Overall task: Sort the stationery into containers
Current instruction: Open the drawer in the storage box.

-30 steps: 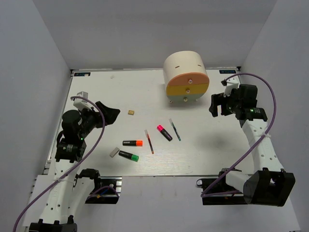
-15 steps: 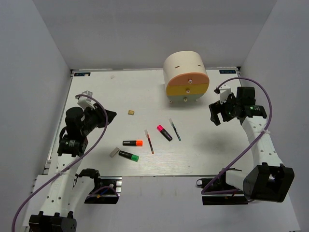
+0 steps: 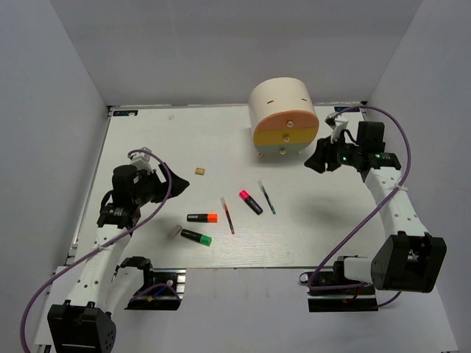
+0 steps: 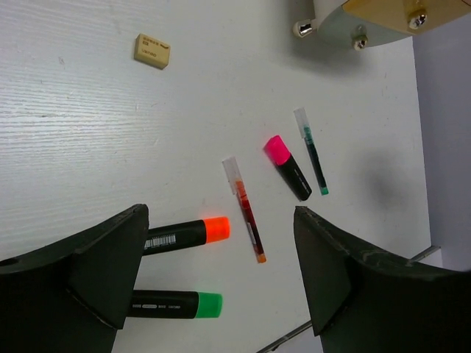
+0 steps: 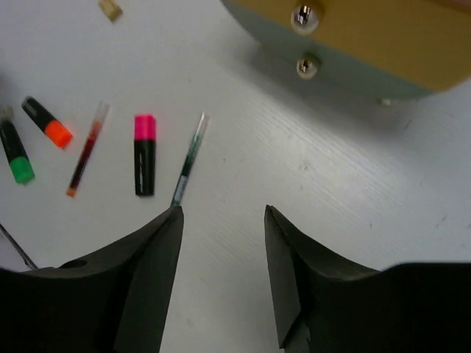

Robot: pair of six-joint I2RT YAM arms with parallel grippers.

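Note:
The cream drawer unit [image 3: 278,99] stands at the back, with pink [image 3: 285,121], yellow [image 3: 285,136] and pale green [image 3: 283,149] fronts shut. On the table lie the orange highlighter [image 3: 202,218], green highlighter [image 3: 196,237], pink highlighter [image 3: 250,201], red pen [image 3: 227,215], green pen [image 3: 266,197], tan eraser [image 3: 199,170] and grey eraser [image 3: 174,232]. My left gripper [image 4: 221,213] hovers open left of the highlighters; the orange highlighter [image 4: 184,234] and the green one [image 4: 173,304] show between its fingers. My right gripper [image 5: 223,209] is open and empty, just right of the unit's pale green drawer knob [image 5: 307,65].
The table's right edge [image 3: 372,184] runs under the right arm. Purple cables loop from both arms. The white walls of the enclosure close in the back and both sides.
The left gripper has moved down, toward the table; its jaws looked together half a second ago and now stand apart. The right gripper swung left to the drawer unit, jaws narrower.

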